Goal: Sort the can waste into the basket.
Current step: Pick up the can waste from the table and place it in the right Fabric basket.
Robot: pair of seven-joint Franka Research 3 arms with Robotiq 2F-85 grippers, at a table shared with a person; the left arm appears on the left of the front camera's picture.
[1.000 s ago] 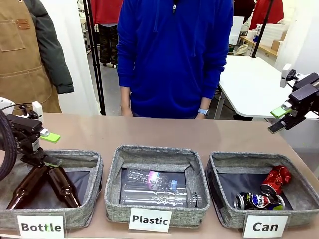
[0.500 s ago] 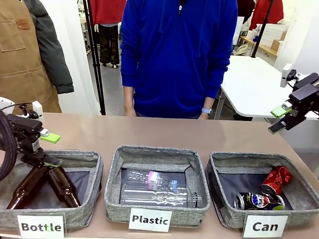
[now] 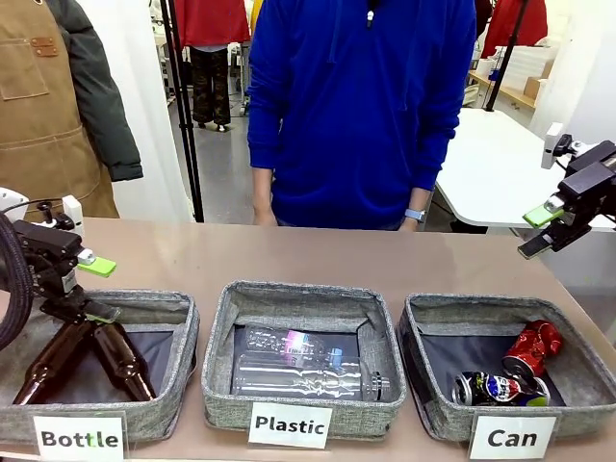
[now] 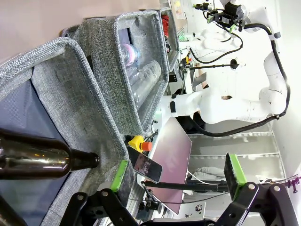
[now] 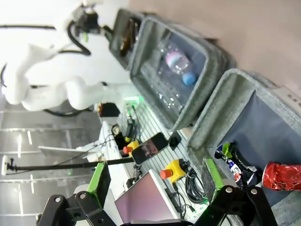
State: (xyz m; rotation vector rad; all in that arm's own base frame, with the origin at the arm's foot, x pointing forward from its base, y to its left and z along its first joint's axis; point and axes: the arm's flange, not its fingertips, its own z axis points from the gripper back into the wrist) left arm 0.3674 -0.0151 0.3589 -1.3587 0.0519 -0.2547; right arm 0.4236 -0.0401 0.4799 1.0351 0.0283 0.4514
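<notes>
**Already sorted: both cans sit in the "Can" bin**

The red crushed can (image 3: 534, 346) and blue crushed can (image 3: 493, 388) lie inside the "Can" basket (image 3: 423, 385). Left claw (image 3: 99, 289) and right claw (image 3: 539, 231) both hang spread, empty.

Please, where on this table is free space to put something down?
Free: the bare table strip between the person and the three bins. Crowded: the Bottle bin, Plastic bin and Can basket hold items, standing close along the near edge.
</notes>
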